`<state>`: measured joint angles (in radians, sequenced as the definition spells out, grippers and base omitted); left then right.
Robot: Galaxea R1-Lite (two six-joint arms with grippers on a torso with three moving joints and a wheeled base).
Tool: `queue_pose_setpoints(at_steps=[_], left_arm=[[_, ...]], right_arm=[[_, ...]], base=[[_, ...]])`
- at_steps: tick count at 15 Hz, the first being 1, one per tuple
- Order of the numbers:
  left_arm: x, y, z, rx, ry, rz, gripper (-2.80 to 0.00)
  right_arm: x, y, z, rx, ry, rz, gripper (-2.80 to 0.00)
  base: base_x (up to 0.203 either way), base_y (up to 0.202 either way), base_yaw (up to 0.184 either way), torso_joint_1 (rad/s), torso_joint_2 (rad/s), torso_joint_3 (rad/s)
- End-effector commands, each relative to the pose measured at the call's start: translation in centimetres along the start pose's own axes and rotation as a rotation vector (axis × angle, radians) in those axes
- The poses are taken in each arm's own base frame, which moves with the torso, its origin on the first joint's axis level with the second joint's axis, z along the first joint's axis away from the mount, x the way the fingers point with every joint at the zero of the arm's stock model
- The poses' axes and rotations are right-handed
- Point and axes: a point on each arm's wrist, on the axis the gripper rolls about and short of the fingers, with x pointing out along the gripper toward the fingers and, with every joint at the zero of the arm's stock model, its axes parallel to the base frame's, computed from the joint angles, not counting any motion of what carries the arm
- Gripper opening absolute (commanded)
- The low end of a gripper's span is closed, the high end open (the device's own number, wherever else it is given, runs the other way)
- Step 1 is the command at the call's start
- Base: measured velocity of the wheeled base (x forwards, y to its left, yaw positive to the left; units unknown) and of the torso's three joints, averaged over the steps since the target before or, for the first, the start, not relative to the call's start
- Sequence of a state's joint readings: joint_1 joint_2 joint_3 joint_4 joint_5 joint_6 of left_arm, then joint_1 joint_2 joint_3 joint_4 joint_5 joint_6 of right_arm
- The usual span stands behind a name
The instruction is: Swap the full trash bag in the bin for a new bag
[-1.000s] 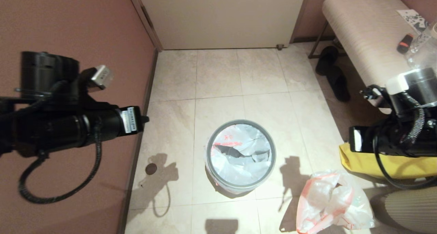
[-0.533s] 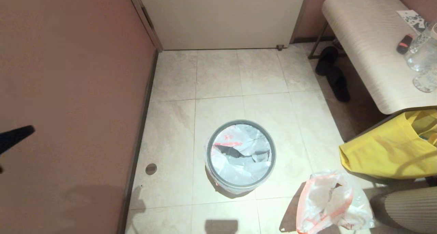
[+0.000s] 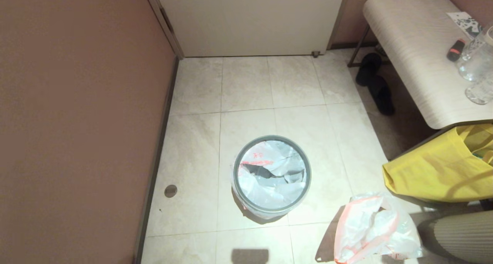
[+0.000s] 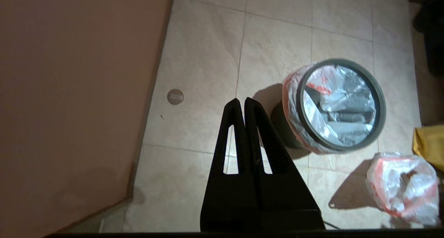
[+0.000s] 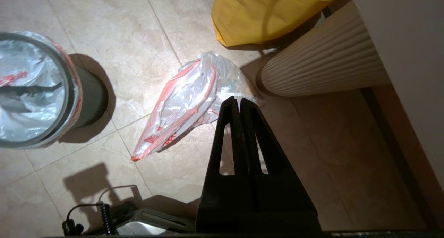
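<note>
The bin (image 3: 272,175) stands on the tiled floor (image 3: 246,87), lined with the new bag (image 3: 271,171), whose pink hem folds over the outside under a grey hoop rim (image 3: 238,162). The full trash bag (image 3: 375,229) lies on the floor near the bin, beside a yellow tote (image 3: 431,171) under the table (image 3: 416,44). The left end effector (image 4: 241,101) and right end effector (image 5: 236,100) hang above the floor, fingers pressed together, each holding nothing.
</note>
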<state>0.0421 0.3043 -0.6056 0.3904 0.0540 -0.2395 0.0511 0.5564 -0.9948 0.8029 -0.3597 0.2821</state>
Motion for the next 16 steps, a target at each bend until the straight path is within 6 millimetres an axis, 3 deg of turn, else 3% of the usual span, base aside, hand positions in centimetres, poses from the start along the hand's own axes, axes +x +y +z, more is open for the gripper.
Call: queue_pose_setpoints(at_steps=[1,4,7,12,16], left_arm=[[-1.3,0.3,-1.1,-0.002,-0.027,-0.024,-2.80],[-1.8,1.0,-3.3,0.022,-0.010,-0.054,-2.80],[-1.8,1.6,-5.4,0.033,-0.017,-0.070,-2.80],[0.7,2.1,-8.6,0.110,-0.029,-0.094,-2.80],[1.7,2.6,-11.0,0.242,-0.026,-0.097,-2.80]], right_arm=[[-2.4,-1.2,-1.5,-0.023,-0.066,0.063,-2.80],[-3.1,-1.8,-3.5,-0.063,-0.077,0.132,-2.80],[-3.2,-2.6,-6.8,-0.195,-0.110,0.207,-2.80],[0.7,-2.0,-10.9,-0.216,-0.267,0.261,-2.80],[2.2,-1.8,-13.5,-0.232,-0.325,0.381,-2.80]], base=[[0.000,0.000,0.000,0.000,0.00,0.000],[0.000,0.000,0.000,0.000,0.00,0.000],[0.000,0.000,0.000,0.000,0.00,0.000],[0.000,0.000,0.000,0.000,0.00,0.000],[0.000,0.000,0.000,0.000,0.00,0.000]])
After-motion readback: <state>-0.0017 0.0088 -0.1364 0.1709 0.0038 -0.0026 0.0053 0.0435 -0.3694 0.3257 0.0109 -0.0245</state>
